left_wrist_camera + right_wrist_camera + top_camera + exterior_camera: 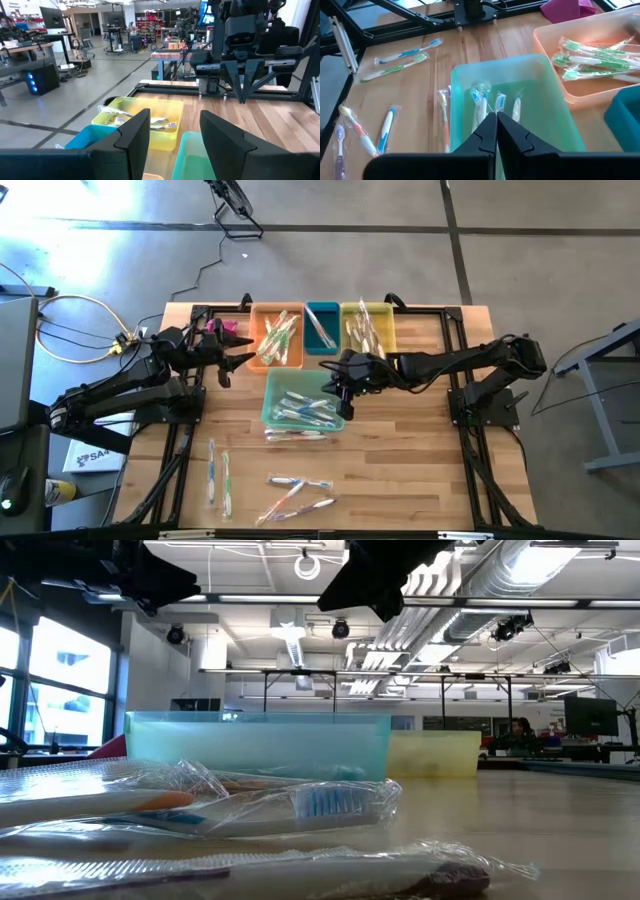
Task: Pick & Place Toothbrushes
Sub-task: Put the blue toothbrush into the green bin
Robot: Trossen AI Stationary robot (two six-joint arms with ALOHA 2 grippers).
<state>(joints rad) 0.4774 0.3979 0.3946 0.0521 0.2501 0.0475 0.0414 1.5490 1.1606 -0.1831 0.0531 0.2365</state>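
The right end effector (338, 383) hung with fingers pressed together, holding nothing, over the mint bin (272, 412), where several toothbrushes (305, 408) lay. More lay loose on the surface (400, 470) toward 6 o'clock, others in the orange bin (264, 360) and yellow bin (387, 323) toward 12. A teal bin (325, 313) sat between those two. The left end effector (228, 360) waited at 9 o'clock, partly open, empty.
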